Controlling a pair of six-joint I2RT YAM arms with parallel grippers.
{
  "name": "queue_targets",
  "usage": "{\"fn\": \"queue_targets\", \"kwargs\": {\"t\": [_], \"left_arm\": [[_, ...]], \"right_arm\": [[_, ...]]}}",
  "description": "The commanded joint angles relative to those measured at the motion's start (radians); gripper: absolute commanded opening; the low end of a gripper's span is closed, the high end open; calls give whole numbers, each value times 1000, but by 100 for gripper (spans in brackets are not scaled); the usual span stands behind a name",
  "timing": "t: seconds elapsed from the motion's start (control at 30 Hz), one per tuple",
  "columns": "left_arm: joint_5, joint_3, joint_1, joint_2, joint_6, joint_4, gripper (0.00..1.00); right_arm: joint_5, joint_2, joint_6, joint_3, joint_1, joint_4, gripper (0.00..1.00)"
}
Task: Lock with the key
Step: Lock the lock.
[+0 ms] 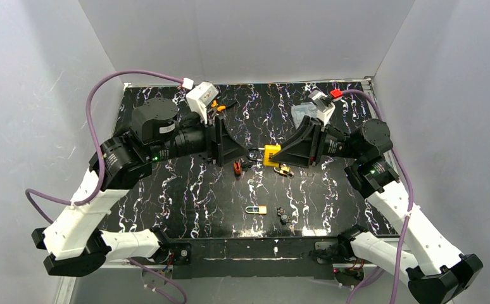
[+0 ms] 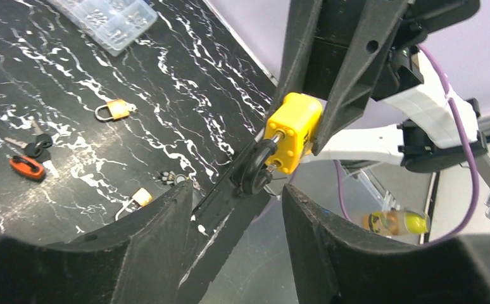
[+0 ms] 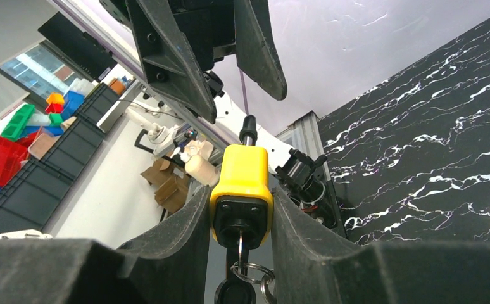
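My right gripper [image 1: 279,154] is shut on a yellow padlock [image 1: 271,154] and holds it in the air above the middle of the table. In the right wrist view the padlock [image 3: 241,190] sits between my fingers [image 3: 179,221]. A key with a black head [image 3: 233,291] is in its keyhole, with a ring hanging from it. The padlock's black shackle [image 2: 255,168] points at my left gripper [image 1: 242,154]. The left gripper [image 2: 236,190] is open, its tips just short of the shackle, holding nothing.
On the black marble table [image 1: 185,196] lie a red-handled key [image 1: 237,168], a small brass padlock [image 1: 285,170], another small padlock [image 1: 256,209] and loose keys [image 1: 283,215]. A clear plastic box [image 1: 302,113] stands at the back right.
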Motion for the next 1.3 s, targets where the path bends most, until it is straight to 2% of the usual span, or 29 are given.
{"fn": "queue_targets", "kwargs": {"t": [0.0, 0.8, 0.9, 1.03, 1.13, 1.17, 1.27], "left_arm": [[133, 4, 7, 5, 7, 42, 50], [228, -25, 7, 41, -24, 110, 25], [236, -28, 8, 45, -30, 117, 17], [246, -44, 8, 41, -43, 140, 0], [226, -58, 7, 26, -52, 161, 0], [201, -67, 7, 15, -56, 168, 0], [119, -97, 7, -31, -59, 192, 0]], "right_arm": [[-29, -31, 17, 64, -5, 85, 1], [-52, -21, 31, 99, -6, 88, 1], [-46, -24, 37, 97, -5, 92, 1], [-34, -21, 32, 103, -5, 68, 1], [-8, -13, 7, 119, -5, -8, 1], [2, -12, 5, 120, -5, -24, 3], [25, -14, 11, 112, -5, -38, 23]]}}
